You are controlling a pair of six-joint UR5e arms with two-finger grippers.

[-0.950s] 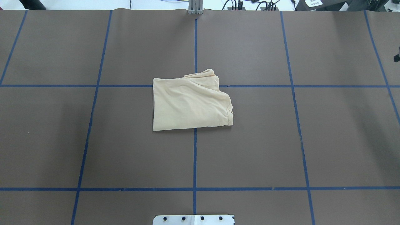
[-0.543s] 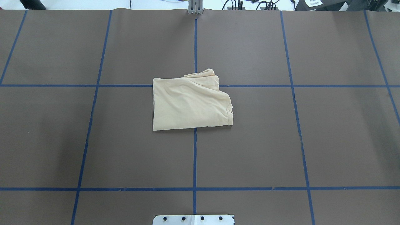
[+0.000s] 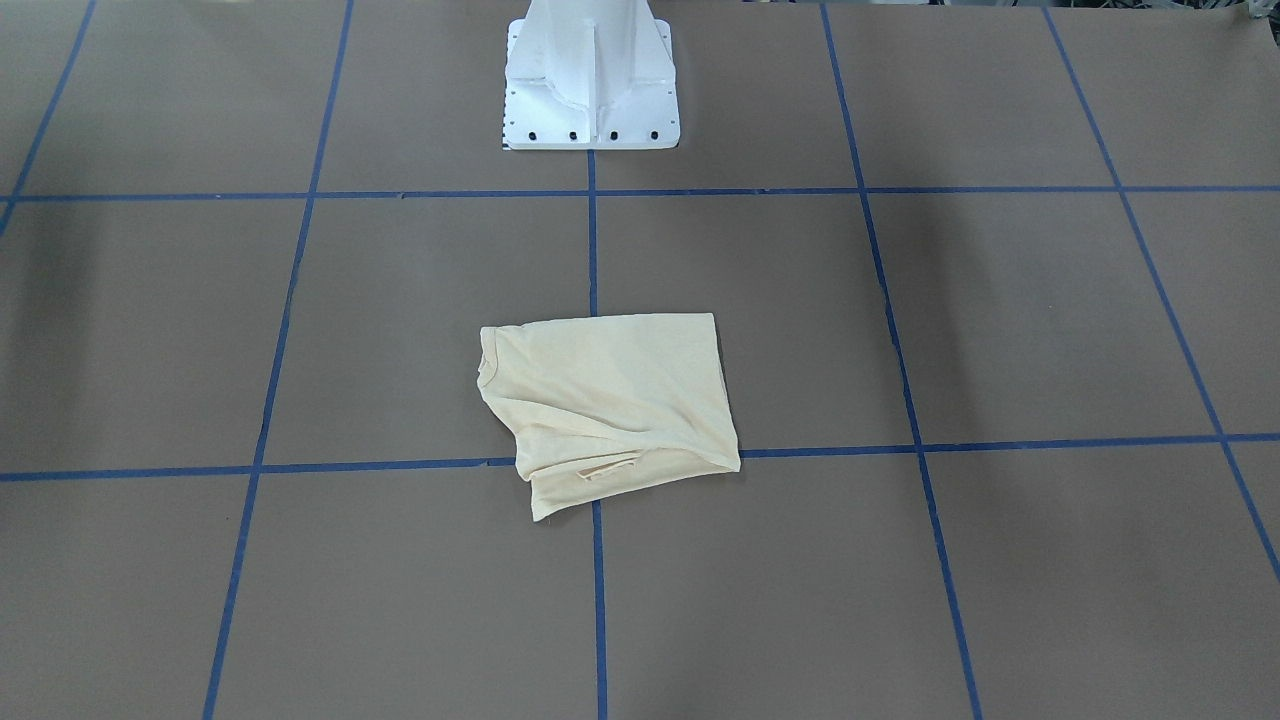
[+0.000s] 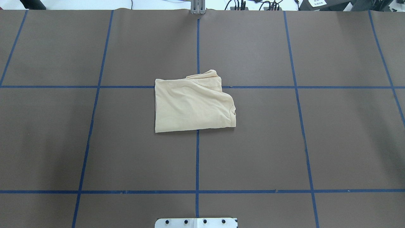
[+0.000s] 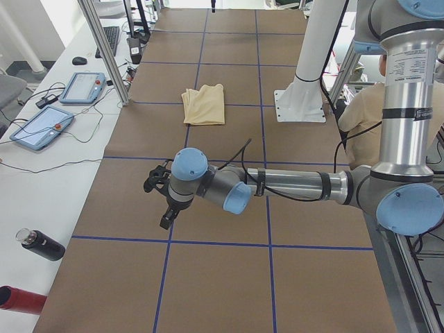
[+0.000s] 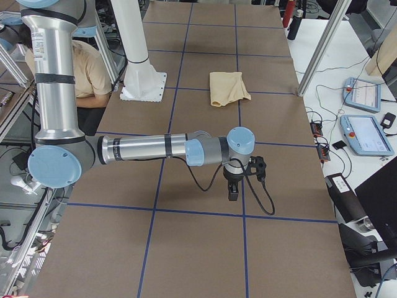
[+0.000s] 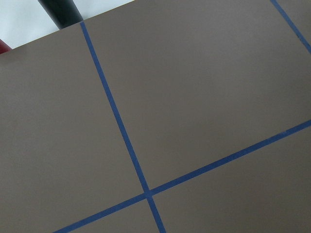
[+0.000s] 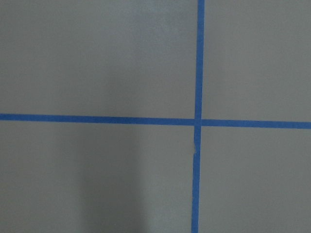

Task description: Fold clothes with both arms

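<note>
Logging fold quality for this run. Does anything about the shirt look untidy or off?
Yes, slightly. The shirt lies folded, but its far edge in the overhead view is uneven: a wrinkled under-layer sticks out past the top layer there, so the outline is not a clean rectangle. Nothing else stands out.

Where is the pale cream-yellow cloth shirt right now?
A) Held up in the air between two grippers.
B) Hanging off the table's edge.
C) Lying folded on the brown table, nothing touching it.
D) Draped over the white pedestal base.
C: the pale cream-yellow cloth shirt lies folded flat on the brown table, while the left arm and the right arm reach over bare table away from it.
</note>
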